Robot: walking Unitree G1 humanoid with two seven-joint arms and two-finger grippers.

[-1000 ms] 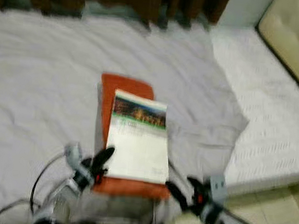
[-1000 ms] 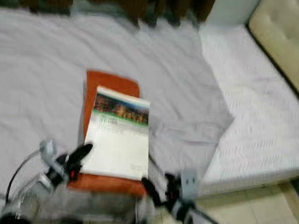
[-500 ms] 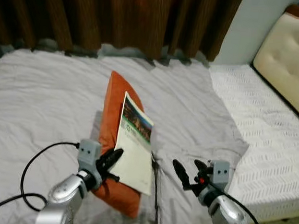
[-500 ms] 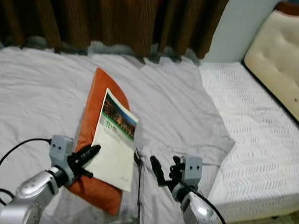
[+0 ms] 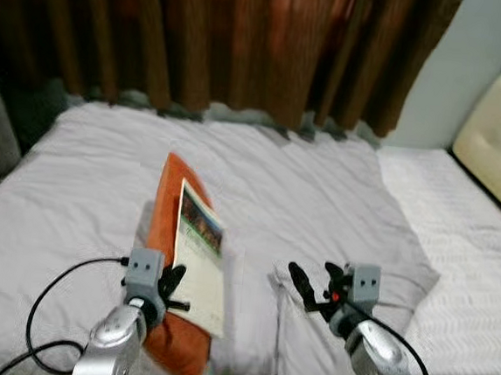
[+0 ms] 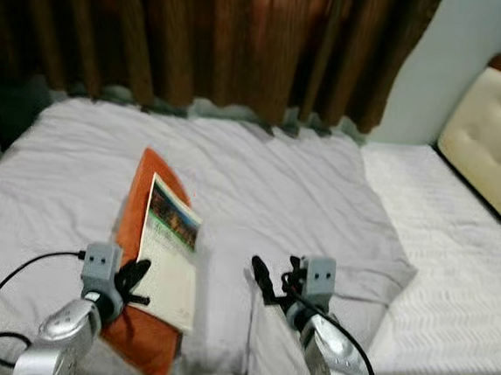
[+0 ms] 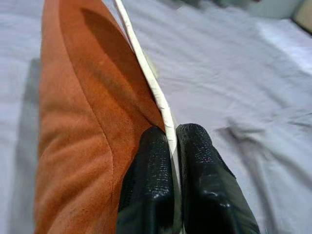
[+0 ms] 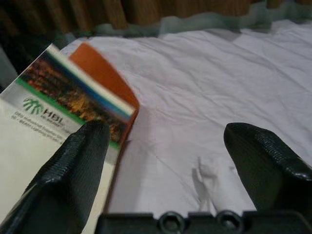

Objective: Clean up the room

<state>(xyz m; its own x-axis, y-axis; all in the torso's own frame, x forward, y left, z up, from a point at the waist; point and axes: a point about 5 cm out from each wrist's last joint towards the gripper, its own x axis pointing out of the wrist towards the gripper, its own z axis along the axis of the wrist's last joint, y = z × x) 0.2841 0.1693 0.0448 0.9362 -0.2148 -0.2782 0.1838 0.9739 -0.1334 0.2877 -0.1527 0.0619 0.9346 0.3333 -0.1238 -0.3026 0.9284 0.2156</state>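
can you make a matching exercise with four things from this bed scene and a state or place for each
Things:
1. left gripper
2. right gripper
3. white booklet with a green-banded photo cover
4. cream tufted headboard

States or places:
a. open, above the grey bedsheet
b. at the far right of the bed
c. lying against the orange suede cushion
d. shut on the booklet's edge

Pairs: 1-d, 2-a, 3-c, 4-b
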